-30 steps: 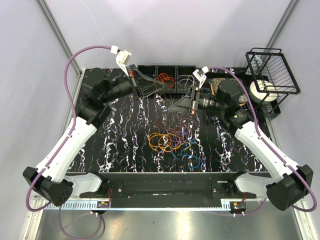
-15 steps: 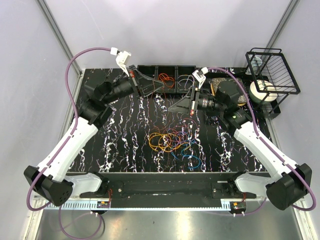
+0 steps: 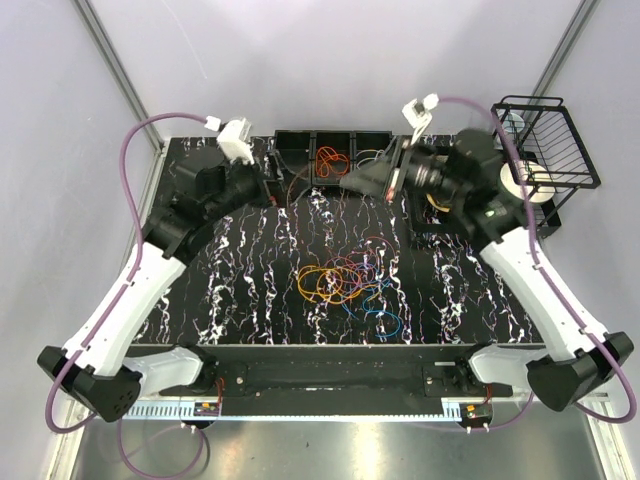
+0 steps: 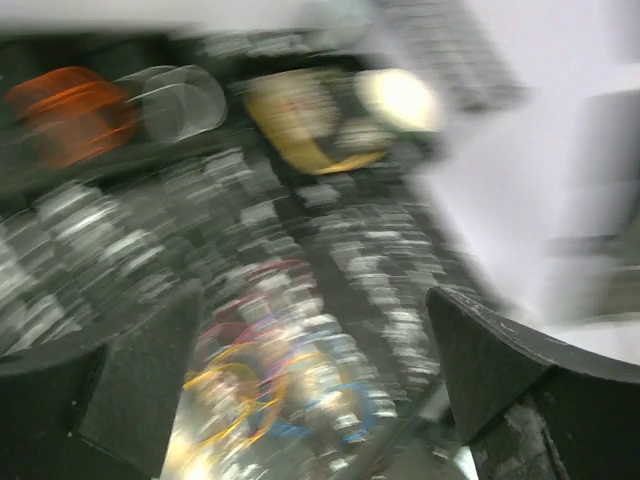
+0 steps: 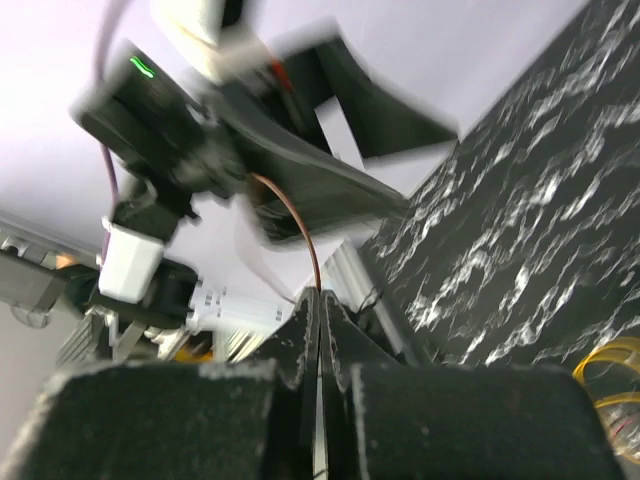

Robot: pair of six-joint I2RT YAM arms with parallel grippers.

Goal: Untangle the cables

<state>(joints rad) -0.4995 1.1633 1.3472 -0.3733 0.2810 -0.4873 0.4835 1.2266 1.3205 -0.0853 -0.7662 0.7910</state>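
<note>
A tangle of orange, yellow, pink-purple and blue cables [image 3: 345,285] lies on the black marbled table [image 3: 250,290]; it shows as a blur in the left wrist view [image 4: 280,380]. My right gripper [image 3: 349,183] [image 5: 320,300] is shut on a thin reddish-brown cable [image 5: 300,225] [image 3: 297,186] near the back bins. That cable arcs off toward my left gripper [image 3: 268,192] [image 5: 430,168]. The left gripper [image 4: 320,380] stands wide open with nothing between its fingers.
A black three-compartment bin [image 3: 300,143] at the back edge holds orange cables [image 3: 330,160] and pale ones [image 3: 372,158]. A black wire rack [image 3: 545,140], a white roll [image 3: 520,182] and a yellowish object [image 3: 440,197] stand at the back right.
My left gripper has opened and let go of the thin cable, swinging back to the left. The right arm has lifted toward the bins, still shut on the cable.
</note>
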